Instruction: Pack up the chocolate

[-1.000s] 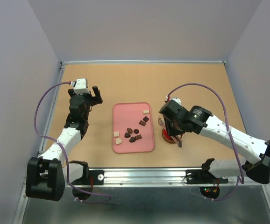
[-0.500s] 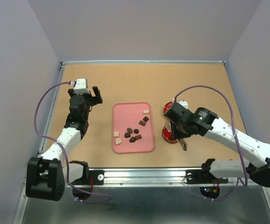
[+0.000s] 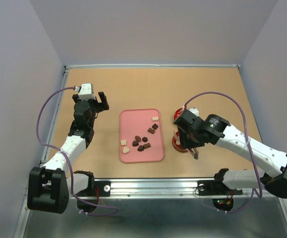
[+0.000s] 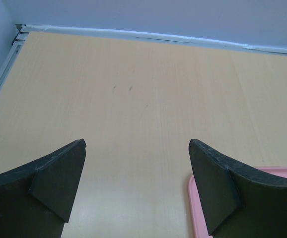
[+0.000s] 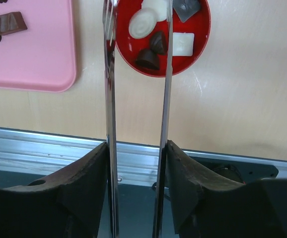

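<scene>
Several dark and cream chocolates (image 3: 141, 143) lie on the pink tray (image 3: 133, 121). More chocolates (image 5: 153, 42) lie in the open red tin (image 5: 203, 29), which shows to the right of the tray in the top view (image 3: 176, 144). My right gripper (image 5: 137, 153) is half open around metal tongs (image 5: 108, 99). Their two arms stand apart, with the tips over the tin. In the top view the right gripper (image 3: 190, 148) hangs over the tin. My left gripper (image 4: 137, 144) is open and empty over bare table left of the tray, also seen from above (image 3: 101, 101).
A red and white round piece (image 3: 182, 115), probably the tin's lid, lies just behind the tin, partly hidden by the right arm. The metal rail (image 5: 34, 148) runs along the table's near edge. The tray's corner (image 4: 195, 198) shows beside the left gripper's right finger.
My right wrist has shifted a little to the right and nearer the front edge, with the tongs staying over the tin. The left arm has not moved.
</scene>
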`<state>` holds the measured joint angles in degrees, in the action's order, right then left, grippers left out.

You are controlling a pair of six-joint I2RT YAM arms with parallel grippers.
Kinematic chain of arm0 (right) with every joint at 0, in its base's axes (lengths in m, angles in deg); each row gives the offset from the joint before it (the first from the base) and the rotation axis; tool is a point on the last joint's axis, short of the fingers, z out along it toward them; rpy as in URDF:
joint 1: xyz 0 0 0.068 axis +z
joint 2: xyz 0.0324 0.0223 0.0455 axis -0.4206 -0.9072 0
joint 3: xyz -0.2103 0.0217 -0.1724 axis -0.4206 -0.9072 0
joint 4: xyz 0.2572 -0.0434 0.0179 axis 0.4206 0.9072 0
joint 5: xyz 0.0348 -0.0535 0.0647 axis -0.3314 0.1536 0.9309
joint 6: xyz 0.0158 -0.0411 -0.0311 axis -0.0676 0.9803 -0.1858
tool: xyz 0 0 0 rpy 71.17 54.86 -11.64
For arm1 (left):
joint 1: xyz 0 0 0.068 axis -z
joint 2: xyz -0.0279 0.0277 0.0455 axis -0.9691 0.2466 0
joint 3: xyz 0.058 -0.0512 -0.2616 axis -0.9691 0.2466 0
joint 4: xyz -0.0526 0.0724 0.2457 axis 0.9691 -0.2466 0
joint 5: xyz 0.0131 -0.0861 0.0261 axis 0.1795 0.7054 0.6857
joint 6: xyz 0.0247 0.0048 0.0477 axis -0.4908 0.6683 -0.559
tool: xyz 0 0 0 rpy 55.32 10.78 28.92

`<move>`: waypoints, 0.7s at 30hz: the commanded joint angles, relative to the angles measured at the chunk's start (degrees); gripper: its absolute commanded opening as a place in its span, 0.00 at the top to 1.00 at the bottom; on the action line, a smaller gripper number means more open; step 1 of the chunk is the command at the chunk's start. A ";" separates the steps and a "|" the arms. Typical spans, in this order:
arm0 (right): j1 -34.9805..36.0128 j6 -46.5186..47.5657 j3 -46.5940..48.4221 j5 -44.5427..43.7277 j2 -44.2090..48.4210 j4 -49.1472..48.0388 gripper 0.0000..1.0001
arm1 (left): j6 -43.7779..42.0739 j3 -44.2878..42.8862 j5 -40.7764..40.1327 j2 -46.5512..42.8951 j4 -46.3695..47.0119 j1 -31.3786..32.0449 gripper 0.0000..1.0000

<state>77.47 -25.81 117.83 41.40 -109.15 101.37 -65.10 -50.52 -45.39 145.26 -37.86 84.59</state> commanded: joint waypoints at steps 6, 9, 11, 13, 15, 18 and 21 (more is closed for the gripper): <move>0.49 -0.23 0.82 -1.75 0.18 -0.91 0.46 | 0.23 -0.99 0.55 -0.82 1.90 -0.34 0.04; 0.49 0.12 1.97 -2.37 0.18 -1.18 0.46 | 0.32 -0.99 0.64 -0.73 1.90 -0.34 0.04; 0.49 0.91 3.19 -2.98 -0.09 -1.53 0.46 | 0.32 -0.99 0.64 -0.82 1.90 -0.43 0.04; 0.49 1.79 4.25 -3.68 -0.61 -2.58 0.46 | 0.32 -0.99 0.55 -0.73 1.90 -0.34 0.04; 0.49 3.55 5.66 -3.69 -1.66 -4.76 0.46 | 0.32 -0.99 0.55 -0.65 1.90 -0.34 0.04; 0.49 6.36 7.06 -3.51 -3.77 -8.71 0.46 | 0.23 -0.99 0.47 -0.56 1.90 -0.42 0.04; 0.49 9.26 7.77 -1.67 -6.58 -13.20 0.46 | 0.23 -0.90 0.29 -0.64 1.90 -0.34 0.04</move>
<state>77.47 -20.65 122.47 39.76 -113.68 96.36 -64.95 -50.52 -45.15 145.26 -37.86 84.59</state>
